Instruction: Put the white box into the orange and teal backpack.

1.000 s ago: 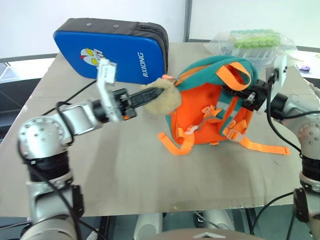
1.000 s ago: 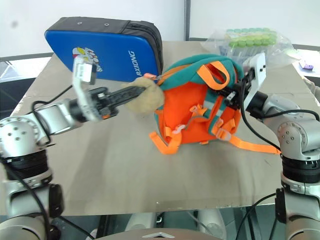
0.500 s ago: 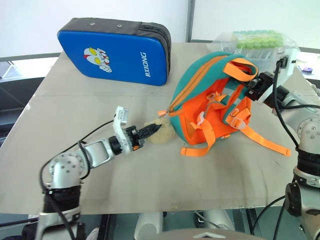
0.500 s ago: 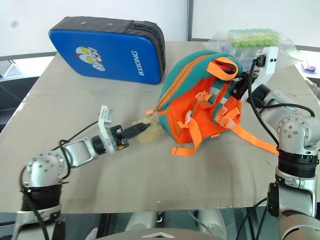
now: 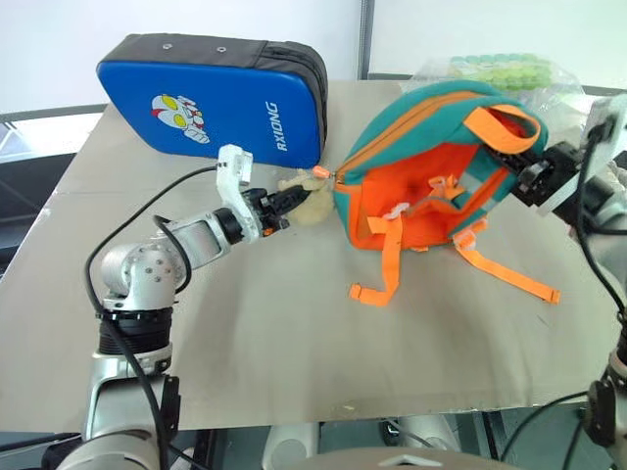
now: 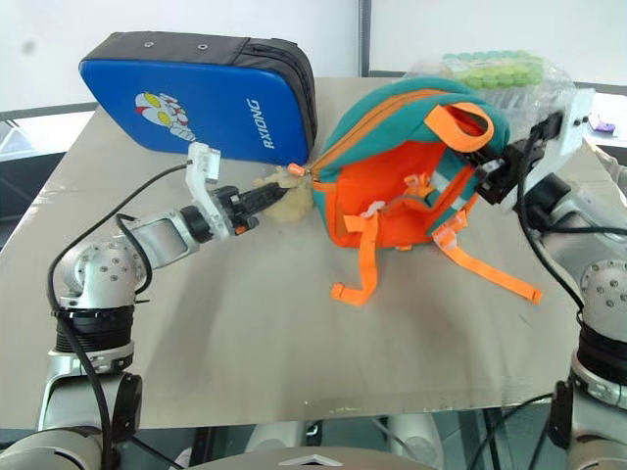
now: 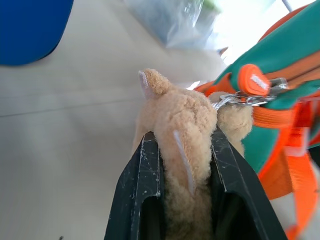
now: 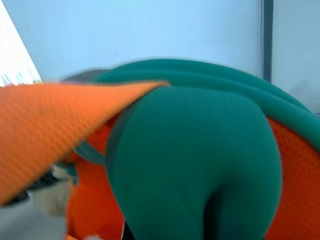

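Left wrist view, left tool (image 7: 185, 150) clamped on plush toy (image 7: 182, 115), right tool (image 6: 498, 176) closed on backpack (image 6: 392, 166).

The backpack (image 5: 431, 166) is showing an orange body with teal trim. Between the black fingers (image 7: 137, 195) a tan plush toy (image 7: 182, 130) is sitting. The padded case (image 5: 211, 103) is showing blue with a cartoon figure.

A pale tan surface (image 5: 245, 323) carrying three things toward its far half.

A blue padded case (image 5: 220, 103) with a cartoon figure stands on its long edge at the far left. The orange and teal backpack (image 5: 431, 181) lies near the middle right, its orange straps trailing over the surface toward the near edge, its tan plush toy (image 5: 309, 191) just beside the case. A clear bag of green-capped tubes (image 5: 495, 78) lies at the far right corner behind the backpack.
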You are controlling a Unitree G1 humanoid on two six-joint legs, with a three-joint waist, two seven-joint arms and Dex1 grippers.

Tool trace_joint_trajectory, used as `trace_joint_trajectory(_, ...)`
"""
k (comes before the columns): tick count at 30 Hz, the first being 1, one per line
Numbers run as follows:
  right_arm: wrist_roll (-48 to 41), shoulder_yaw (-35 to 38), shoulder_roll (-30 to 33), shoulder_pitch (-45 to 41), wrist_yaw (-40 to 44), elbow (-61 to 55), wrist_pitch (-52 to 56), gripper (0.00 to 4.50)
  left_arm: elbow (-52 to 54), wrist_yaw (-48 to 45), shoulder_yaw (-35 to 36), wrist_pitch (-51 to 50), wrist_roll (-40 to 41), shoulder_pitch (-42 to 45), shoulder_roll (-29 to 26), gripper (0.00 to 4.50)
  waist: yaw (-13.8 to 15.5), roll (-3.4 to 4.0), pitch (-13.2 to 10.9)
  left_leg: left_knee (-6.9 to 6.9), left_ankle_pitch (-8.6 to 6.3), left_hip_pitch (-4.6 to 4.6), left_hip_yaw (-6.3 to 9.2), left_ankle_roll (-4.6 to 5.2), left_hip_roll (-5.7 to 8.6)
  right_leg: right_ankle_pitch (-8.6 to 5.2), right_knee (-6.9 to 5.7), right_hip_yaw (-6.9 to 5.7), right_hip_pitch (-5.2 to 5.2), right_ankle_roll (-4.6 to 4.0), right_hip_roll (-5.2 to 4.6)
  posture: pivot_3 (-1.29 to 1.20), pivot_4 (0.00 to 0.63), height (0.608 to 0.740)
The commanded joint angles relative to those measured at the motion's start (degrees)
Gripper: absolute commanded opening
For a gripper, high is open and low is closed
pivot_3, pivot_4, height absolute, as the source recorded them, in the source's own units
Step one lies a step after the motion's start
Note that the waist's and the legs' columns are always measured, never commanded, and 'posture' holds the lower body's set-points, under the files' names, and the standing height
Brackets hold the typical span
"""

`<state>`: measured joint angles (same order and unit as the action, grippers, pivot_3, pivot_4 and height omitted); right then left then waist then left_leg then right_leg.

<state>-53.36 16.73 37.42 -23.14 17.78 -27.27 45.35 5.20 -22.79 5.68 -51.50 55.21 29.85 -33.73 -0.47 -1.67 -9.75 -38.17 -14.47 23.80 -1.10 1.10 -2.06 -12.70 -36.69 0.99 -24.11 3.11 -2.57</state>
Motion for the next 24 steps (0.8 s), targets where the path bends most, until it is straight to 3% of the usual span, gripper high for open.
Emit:
trace_joint_trajectory(1,11.3,-5.7,2.7,6.7,1.7,-2.5,-4.6,0.70,5.0,-5.2,-4.7,6.7,-8.4,-3.2,-0.5,0.32,0.0,0.00,0.0,-0.01,0.00,0.00,-0.02,0.00,0.00,0.00,0.01,0.00,0.01,0.00,-0.01,0.00,0.150,0.740)
trace_joint_trajectory(4,10.6,-3.7,4.2,8.8,4.6,-3.9,-4.6,2.12,7.6,-8.5,-4.8,11.3,-11.9,-6.7,-0.6,0.29,0.1,0.01,0.0,-0.16,0.00,0.01,-0.15,0.00,0.08,0.01,-0.02,0.14,0.01,0.02,-0.08,0.00,0.150,0.740)
trace_joint_trajectory(5,10.2,-2.9,5.1,9.2,5.8,-4.5,-4.2,2.65,8.7,-8.9,-3.3,12.1,-11.1,-7.8,0.4,1.09,0.1,0.00,0.0,-0.19,0.00,0.00,-0.17,0.00,0.08,0.01,-0.02,0.20,0.01,0.01,-0.08,0.00,0.150,0.740)
trace_joint_trajectory(9,5.2,2.3,11.0,13.2,13.2,-6.2,-0.8,4.38,14.2,-10.6,-0.7,12.9,-10.7,-12.9,-0.5,2.72,0.3,0.00,0.0,-0.27,0.01,-0.11,-0.07,0.02,0.02,-0.08,-0.06,0.12,0.17,-0.18,-0.06,0.00,0.150,0.740)
trace_joint_trajectory(12,0.8,8.3,16.7,20.1,21.7,-8.0,1.9,4.50,18.3,-12.7,2.5,13.4,-10.1,-18.0,-2.3,4.26,0.5,0.01,0.0,-0.23,0.00,-0.13,-0.04,0.02,-0.02,-0.06,-0.07,0.09,0.20,-0.14,-0.04,0.00,0.150,0.740)
trace_joint_trajectory(13,0.5,10.2,18.2,22.5,24.0,-8.2,2.3,4.50,19.3,-13.2,3.5,13.2,-9.7,-19.5,-2.9,4.43,0.5,0.01,0.0,-0.20,0.00,-0.11,-0.03,0.02,-0.02,0.00,-0.05,0.08,0.18,-0.02,-0.03,0.00,0.150,0.740)
trace_joint_trajectory(18,8.3,18.7,20.5,35.4,34.8,-7.2,-4.9,4.50,25.0,-18.7,10.0,16.6,-11.3,-31.8,-6.7,4.43,0.4,0.01,0.0,-0.18,0.00,-0.13,-0.06,0.02,-0.04,0.01,0.00,0.10,0.18,0.03,0.02,0.00,0.150,0.740)
trace_joint_trajectory(24,17.4,19.0,13.5,43.8,38.1,-1.6,-17.6,4.50,27.4,-22.2,17.3,18.3,-10.4,-44.8,-6.6,4.43,0.8,-0.09,0.1,-0.23,-0.01,-0.32,-0.11,0.01,-0.08,-0.22,0.02,0.11,0.35,-0.04,0.00,0.00,0.150,0.740)
